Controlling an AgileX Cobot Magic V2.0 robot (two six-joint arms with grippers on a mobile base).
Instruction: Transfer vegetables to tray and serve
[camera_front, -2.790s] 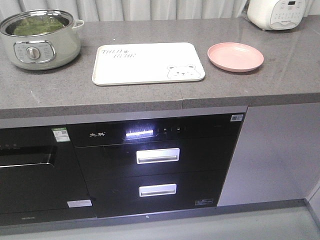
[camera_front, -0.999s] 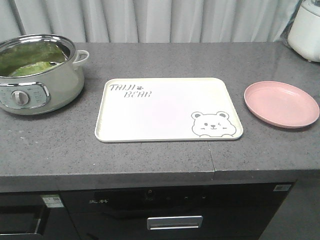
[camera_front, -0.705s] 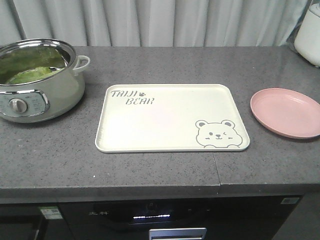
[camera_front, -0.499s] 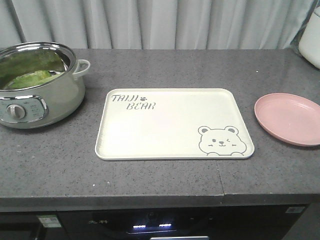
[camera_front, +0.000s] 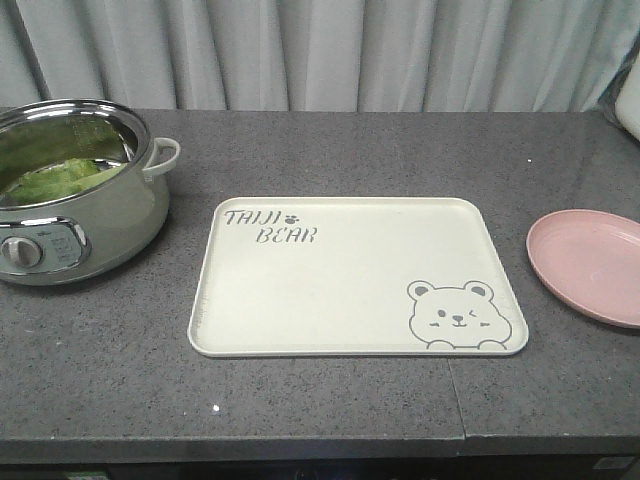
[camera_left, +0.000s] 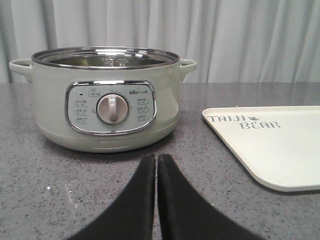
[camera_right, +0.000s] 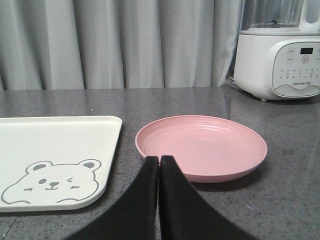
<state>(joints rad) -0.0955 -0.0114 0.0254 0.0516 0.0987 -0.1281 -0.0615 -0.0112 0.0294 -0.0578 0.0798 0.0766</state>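
Note:
Green vegetables (camera_front: 55, 177) lie inside the pale-green electric pot (camera_front: 90, 225) at the left of the counter. The cream tray (camera_front: 355, 275) with "TAIJI BEAR" lettering and a bear face sits in the middle, bare. In the left wrist view my left gripper (camera_left: 156, 159) is shut with nothing in it, just in front of the pot (camera_left: 110, 102), and the tray (camera_left: 280, 142) shows to its right. In the right wrist view my right gripper (camera_right: 159, 160) is shut and holds nothing, its tips at the near rim of a pink plate (camera_right: 200, 145), the tray (camera_right: 50, 160) to its left.
The pink plate (camera_front: 592, 265) rests at the right of the grey counter (camera_front: 330, 400). A white appliance (camera_right: 277, 55) stands behind the plate at the far right. Grey curtains (camera_front: 320, 50) hang behind the counter.
The front view has moved closer to the counter and tilted up: pot, tray and plate look larger and lower, and the cabinet front has dropped out of frame. Nothing on the counter has moved.

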